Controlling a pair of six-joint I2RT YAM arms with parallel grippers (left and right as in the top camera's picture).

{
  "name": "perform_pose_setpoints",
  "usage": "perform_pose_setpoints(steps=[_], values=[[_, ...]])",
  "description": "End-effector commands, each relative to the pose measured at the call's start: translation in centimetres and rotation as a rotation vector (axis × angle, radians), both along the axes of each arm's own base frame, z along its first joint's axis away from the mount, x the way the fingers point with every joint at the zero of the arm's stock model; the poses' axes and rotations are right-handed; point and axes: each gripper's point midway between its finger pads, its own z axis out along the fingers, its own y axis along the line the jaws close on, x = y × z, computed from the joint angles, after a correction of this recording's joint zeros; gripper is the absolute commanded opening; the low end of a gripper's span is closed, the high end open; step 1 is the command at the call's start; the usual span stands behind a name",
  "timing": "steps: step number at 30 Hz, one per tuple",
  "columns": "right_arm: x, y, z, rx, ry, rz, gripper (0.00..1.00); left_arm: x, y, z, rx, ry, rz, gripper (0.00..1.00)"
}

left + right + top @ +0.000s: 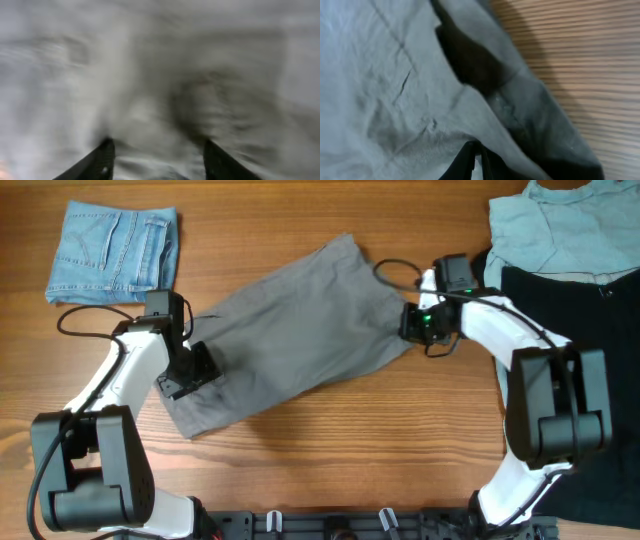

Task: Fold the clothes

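Wooden table [330, 460], grey-khaki shorts [300, 330] lying flat, diagonal, creased

open table [340, 450] along the front; jeans [112, 252] far left, dark garment [615, 320] right.

A wood-grain table [330, 450] — and along its near edge, perhaps a black mounting rail [330, 525] with clips.

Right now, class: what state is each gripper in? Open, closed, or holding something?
Left gripper: open, over the grey shorts.
Right gripper: closed, pinching an edge of the grey shorts.
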Motion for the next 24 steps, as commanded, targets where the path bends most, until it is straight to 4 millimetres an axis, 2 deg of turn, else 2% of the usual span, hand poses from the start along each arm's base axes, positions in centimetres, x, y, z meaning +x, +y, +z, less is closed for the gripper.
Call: perform_pose_setpoints(steps=[1,4,7,11,13,14,16,17,18,21,22,24], values=[[-1.9,-4.5,-2.1,-0.071,0.143,-0.195,0.06,0.0,2.4,0.0,0.055,0.001,0.061,0.58],[-3.2,-5.6,-1.2,-0.069,0.213,-0.257,0.06,0.5,3.1,1.0,0.023,-0.009,0.065,0.59],[-2.8,-5.4,1.2,-0.058,0.170,-0.199,0.08,1.2,2.6,2.6,-0.038,-0.020,0.054,0.63],[-1.6,-1.0,7.2,0.098,-0.033,0.072,0.11,3.1,-0.8,6.3,-0.221,-0.108,-0.043,0.63],[-1.9,2.3,10.6,0.197,-0.153,0.233,0.12,4.0,-2.9,8.0,-0.313,-0.174,-0.079,0.64],[-2.1,3.6,11.8,0.223,-0.195,0.295,0.13,4.3,-3.7,8.4,-0.340,-0.196,-0.098,0.64],[-2.6,5.8,12.8,0.230,-0.240,0.372,0.13,4.8,-5.2,8.7,-0.356,-0.219,-0.143,0.62],[-2.7,6.6,12.9,0.230,-0.253,0.404,0.12,4.8,-5.6,8.7,-0.350,-0.221,-0.158,0.59],[-3.1,7.9,12.7,0.230,-0.265,0.453,0.12,4.9,-6.0,8.4,-0.337,-0.218,-0.177,0.50],[-4.2,10.7,11.2,0.228,-0.255,0.549,0.12,4.3,-7.3,7.2,-0.313,-0.190,-0.222,0.07],[-4.6,11.4,10.3,0.218,-0.236,0.570,0.14,3.9,-7.8,6.7,-0.314,-0.175,-0.235,0.04],[-5.2,11.8,7.5,0.144,-0.172,0.588,0.15,2.9,-8.5,5.4,-0.305,-0.129,-0.245,0.04]])
